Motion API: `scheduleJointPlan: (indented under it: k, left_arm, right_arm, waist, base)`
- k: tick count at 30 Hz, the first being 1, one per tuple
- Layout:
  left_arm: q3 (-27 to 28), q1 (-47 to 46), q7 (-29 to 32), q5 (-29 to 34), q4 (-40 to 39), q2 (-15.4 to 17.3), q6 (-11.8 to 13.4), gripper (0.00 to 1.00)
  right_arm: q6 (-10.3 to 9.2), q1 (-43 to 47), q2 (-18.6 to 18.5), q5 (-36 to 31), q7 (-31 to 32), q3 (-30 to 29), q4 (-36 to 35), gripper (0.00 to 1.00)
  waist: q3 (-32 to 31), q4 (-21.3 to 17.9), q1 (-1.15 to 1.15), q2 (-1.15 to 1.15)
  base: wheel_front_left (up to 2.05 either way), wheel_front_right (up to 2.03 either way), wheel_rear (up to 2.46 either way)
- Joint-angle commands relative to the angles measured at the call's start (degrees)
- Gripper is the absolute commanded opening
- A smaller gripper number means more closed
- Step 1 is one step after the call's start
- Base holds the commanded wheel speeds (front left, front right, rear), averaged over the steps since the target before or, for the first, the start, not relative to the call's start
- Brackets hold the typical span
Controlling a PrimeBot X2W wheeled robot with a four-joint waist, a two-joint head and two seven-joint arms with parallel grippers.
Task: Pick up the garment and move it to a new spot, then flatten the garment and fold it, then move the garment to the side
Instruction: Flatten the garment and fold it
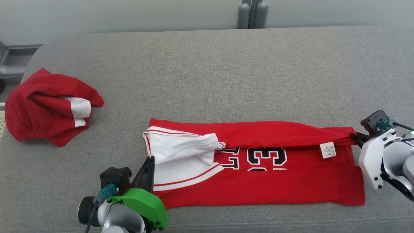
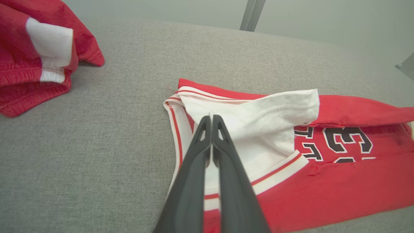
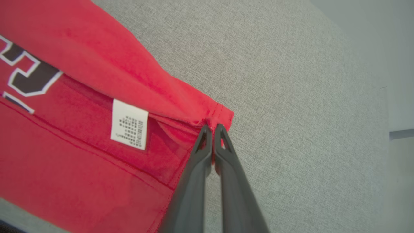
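The garment (image 1: 275,184) is a red jersey with white trim and black numbers, lying lengthwise near the front of the grey cushion (image 1: 207,64). Its far edge is folded over toward me. My left gripper (image 1: 150,158) is shut, its tips (image 2: 212,117) pinching the edge of the white flap at the garment's (image 2: 339,194) left end. My right gripper (image 1: 355,137) is shut on the red hem corner at the right end, seen close up where the fingertips (image 3: 212,127) meet the garment (image 3: 64,161). A white care label (image 3: 129,124) lies just left of that corner.
A second red and white piece of clothing (image 1: 48,106) lies crumpled at the cushion's left end, also at the upper left of the left wrist view (image 2: 35,55). Bare grey cushion stretches behind the garment. A grey post (image 1: 252,13) stands beyond the back edge.
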Motion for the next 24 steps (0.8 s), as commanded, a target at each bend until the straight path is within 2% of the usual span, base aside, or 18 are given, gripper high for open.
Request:
scheduleJointPlan:
  k: [1, 10, 18, 19, 20, 21, 22, 23, 24]
  left_arm:
    - [0.1, 2.2, 0.7, -0.7, -0.3, 0.7, 0.6, 0.0]
    - [-0.1, 5.8, 1.3, -1.2, -0.3, 1.5, 1.7, 0.0]
    - [-1.3, 6.6, 1.6, -1.2, 2.3, 1.6, 1.1, 0.0]
    - [-1.6, 6.7, 1.9, -1.3, 2.9, 1.7, 1.0, 0.0]
    - [-1.6, 6.8, 1.9, -1.3, 3.3, 1.6, 1.0, 0.0]
    - [-1.9, 6.8, 1.9, -1.2, 3.7, 1.7, 0.9, 0.0]
    - [-2.1, 6.9, 2.3, -1.0, 4.3, 1.8, 0.9, 0.0]
    - [-2.2, 6.9, 2.3, -1.1, 4.7, 1.7, 0.9, 0.14]
    - [-2.5, 6.9, 2.3, -0.8, 5.3, 1.8, 1.0, 0.44]
  right_arm:
    - [-0.1, -0.8, -1.0, 0.5, -0.5, 1.4, 1.0, 0.0]
    - [-0.1, -1.4, -1.7, 3.0, -1.6, 4.4, 2.7, 0.0]
    - [-0.1, 0.1, -1.1, 6.7, -1.5, 5.8, 3.8, 0.0]
    - [-0.1, 0.3, -1.1, 6.8, -1.4, 5.9, 3.9, 0.05]
    - [-0.1, 0.6, -1.1, 7.0, -1.6, 5.8, 4.0, 0.48]
    - [-0.1, 0.7, -1.0, 7.4, -2.0, 5.4, 4.3, 1.0]
    - [-0.1, 0.9, -0.9, 7.5, -2.1, 5.0, 4.6, 1.0]
    - [-0.1, 1.0, -0.7, 7.8, -2.2, 4.6, 4.9, 1.0]
    - [-0.09, 1.1, -0.4, 8.1, -2.7, 4.3, 4.8, 1.0]
  waist:
    - [-0.2, 0.5, 0.0, 0.0]
    - [-1.0, 1.6, 0.0, 0.0]
    - [-1.5, 1.4, 0.0, 0.0]
    - [-1.6, 1.3, 0.0, 0.0]
    - [-1.6, 1.1, 0.0, 0.0]
    - [-1.7, 1.0, 0.0, 0.0]
    - [-1.7, 0.9, 0.0, 0.0]
    - [-1.8, 0.8, 0.0, 0.0]
    - [-1.9, 0.7, 0.0, 0.0]
  base:
    - [0.0, 0.0, 0.0]
    - [0.0, 0.0, 0.0]
    - [0.0, 0.0, 0.0]
    - [0.0, 0.0, 0.0]
    - [0.0, 0.0, 0.0]
    - [0.0, 0.0, 0.0]
    - [0.0, 0.0, 0.0]
    - [0.0, 0.0, 0.0]
    - [0.0, 0.0, 0.0]
